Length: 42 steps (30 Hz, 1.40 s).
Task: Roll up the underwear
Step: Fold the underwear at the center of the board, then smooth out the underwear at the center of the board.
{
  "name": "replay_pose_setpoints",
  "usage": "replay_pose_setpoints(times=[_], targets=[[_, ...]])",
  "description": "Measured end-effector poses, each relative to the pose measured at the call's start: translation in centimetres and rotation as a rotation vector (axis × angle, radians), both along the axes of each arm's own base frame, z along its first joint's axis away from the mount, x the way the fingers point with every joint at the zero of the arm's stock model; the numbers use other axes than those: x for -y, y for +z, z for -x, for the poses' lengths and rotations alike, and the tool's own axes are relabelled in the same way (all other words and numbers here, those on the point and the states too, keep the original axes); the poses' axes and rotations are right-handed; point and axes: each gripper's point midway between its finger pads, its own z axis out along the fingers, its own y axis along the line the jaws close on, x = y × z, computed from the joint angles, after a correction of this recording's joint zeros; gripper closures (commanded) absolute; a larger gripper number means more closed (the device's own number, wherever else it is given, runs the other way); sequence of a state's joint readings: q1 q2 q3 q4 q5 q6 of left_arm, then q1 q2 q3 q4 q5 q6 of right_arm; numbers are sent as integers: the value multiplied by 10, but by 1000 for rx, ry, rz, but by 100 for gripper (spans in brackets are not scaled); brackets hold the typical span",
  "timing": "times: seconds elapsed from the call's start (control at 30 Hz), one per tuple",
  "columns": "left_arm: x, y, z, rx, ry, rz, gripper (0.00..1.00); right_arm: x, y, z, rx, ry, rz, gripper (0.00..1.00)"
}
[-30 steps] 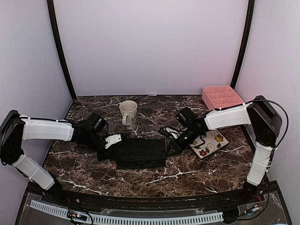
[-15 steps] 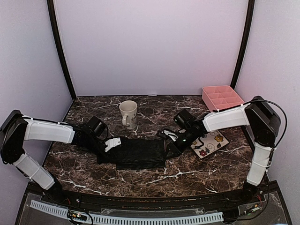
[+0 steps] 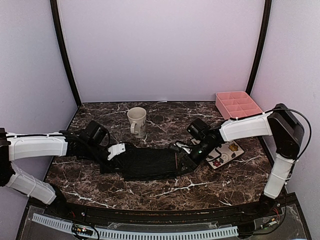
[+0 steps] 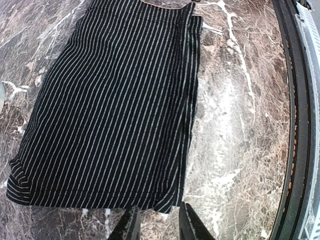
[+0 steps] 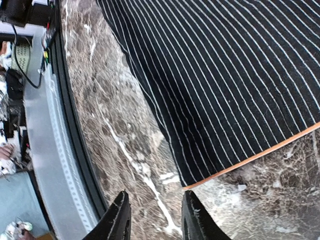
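The black underwear (image 3: 147, 164), ribbed with thin pale stripes, lies spread flat on the marble table (image 3: 100, 190) between my two grippers. My left gripper (image 3: 113, 153) is at its left end. In the left wrist view the left gripper (image 4: 157, 226) is open, and the underwear (image 4: 110, 105) has a corner just beyond the fingertips (image 4: 131, 227), not between them. My right gripper (image 3: 184, 159) is at its right end. In the right wrist view the right gripper (image 5: 154, 220) is open over bare table, just short of the orange-edged hem of the underwear (image 5: 225, 75). The pale pink and white underwear is out of view.
A cream mug (image 3: 137, 121) stands behind the cloth, left of centre. A flowered white square plate (image 3: 226, 151) lies under the right arm. A pink divided box (image 3: 237, 104) sits at the back right corner. The table's black front rim (image 4: 295, 125) is close to the cloth.
The black underwear lies about as wide and in the same place as before. My left arm has drawn back to the left. My right gripper has moved slightly nearer.
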<state>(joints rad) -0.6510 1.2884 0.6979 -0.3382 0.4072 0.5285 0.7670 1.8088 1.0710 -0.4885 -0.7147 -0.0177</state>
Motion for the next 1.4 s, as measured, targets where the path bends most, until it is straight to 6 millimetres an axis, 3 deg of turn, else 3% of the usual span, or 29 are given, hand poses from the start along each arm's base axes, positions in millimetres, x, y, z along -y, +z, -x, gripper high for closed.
replay_pose_setpoints(times=[0.17,0.33,0.43,0.53,0.6,0.77,0.97,1.1,1.13,1.2,1.23,1.27,1.4], targets=[[4,-7,-10,-2,27,-19,76,-6,6,-8,-25,-55,-26,79],[9,-27,-16,-12,34,-61,78,-19,16,-30,-10,-126,-49,88],[10,-40,-15,-29,28,-102,79,-24,4,-37,-1,-136,-28,89],[10,-50,-11,-40,13,-132,80,-22,-20,-28,-22,-119,35,89],[10,-52,-9,-37,4,-143,80,-21,-31,-18,-34,-96,67,88],[3,-62,-1,-43,-1,-170,80,-21,-32,-7,-11,-61,64,75],[-2,-47,0,13,16,-144,64,-16,-23,-7,53,-56,75,59],[0,-5,-14,125,90,-56,53,-12,9,-19,140,-104,53,54],[1,9,-21,165,128,-24,44,-13,21,-24,174,-121,31,52],[2,40,-38,250,216,44,12,-15,55,-40,263,-172,-39,29],[3,52,-45,284,252,74,3,-15,72,-50,310,-208,-77,25],[3,68,-54,317,313,119,1,-15,93,-60,370,-251,-130,2],[4,118,-79,368,512,321,1,-5,174,-89,572,-441,-343,0]])
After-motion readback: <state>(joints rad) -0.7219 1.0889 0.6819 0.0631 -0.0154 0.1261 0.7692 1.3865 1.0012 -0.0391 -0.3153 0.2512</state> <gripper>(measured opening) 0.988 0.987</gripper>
